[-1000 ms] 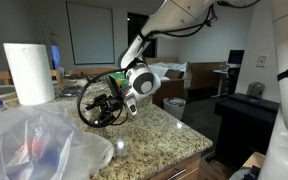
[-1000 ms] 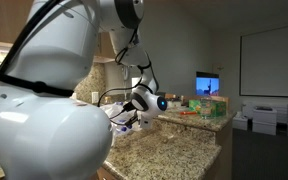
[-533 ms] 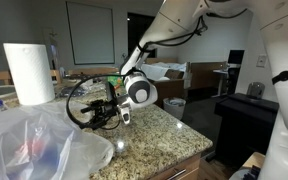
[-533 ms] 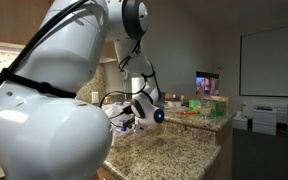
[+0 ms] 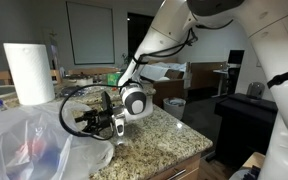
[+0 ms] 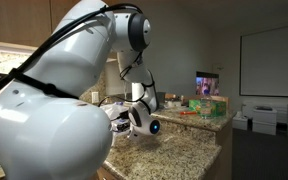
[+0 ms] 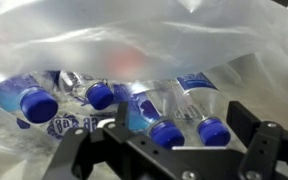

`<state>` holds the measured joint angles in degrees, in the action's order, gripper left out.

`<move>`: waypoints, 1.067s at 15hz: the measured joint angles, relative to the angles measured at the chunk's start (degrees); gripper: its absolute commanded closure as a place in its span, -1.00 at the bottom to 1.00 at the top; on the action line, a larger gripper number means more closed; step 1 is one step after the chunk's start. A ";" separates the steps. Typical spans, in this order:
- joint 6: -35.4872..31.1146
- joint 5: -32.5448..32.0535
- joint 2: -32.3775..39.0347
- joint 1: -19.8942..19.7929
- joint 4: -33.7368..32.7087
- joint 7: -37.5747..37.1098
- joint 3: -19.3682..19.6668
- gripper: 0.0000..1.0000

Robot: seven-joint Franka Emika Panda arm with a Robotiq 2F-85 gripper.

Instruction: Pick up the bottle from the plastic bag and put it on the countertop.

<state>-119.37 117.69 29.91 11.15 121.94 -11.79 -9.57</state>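
Note:
The plastic bag lies crinkled on the near left of the speckled granite countertop. My gripper hovers low at the bag's right edge, pointing into it, jaws open and empty. In the wrist view the bag fills the frame, and my gripper is spread wide in front of it. A reddish blur shows through the film. A red and blue tint also shows inside the bag. In the exterior view taken past the robot's body, my gripper is partly hidden behind that body.
Several clear bottles with blue caps lie in the bag right in front of the jaws. A tall paper towel roll stands behind the bag. The counter's rounded edge is to the right. Green boxes sit at the counter's far end.
The gripper has swung down and towards the bag, from over the middle of the counter to the bag's edge. It has stayed open.

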 measured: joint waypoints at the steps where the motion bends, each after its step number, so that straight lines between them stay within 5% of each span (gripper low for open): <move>1: 0.22 0.08 0.63 0.27 -0.61 0.00 -0.06 -1.00; 16: 0.33 -4.76 5.51 1.78 -5.33 -7.71 0.09 -1.00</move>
<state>-119.03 112.93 35.42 12.92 116.62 -19.50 -9.48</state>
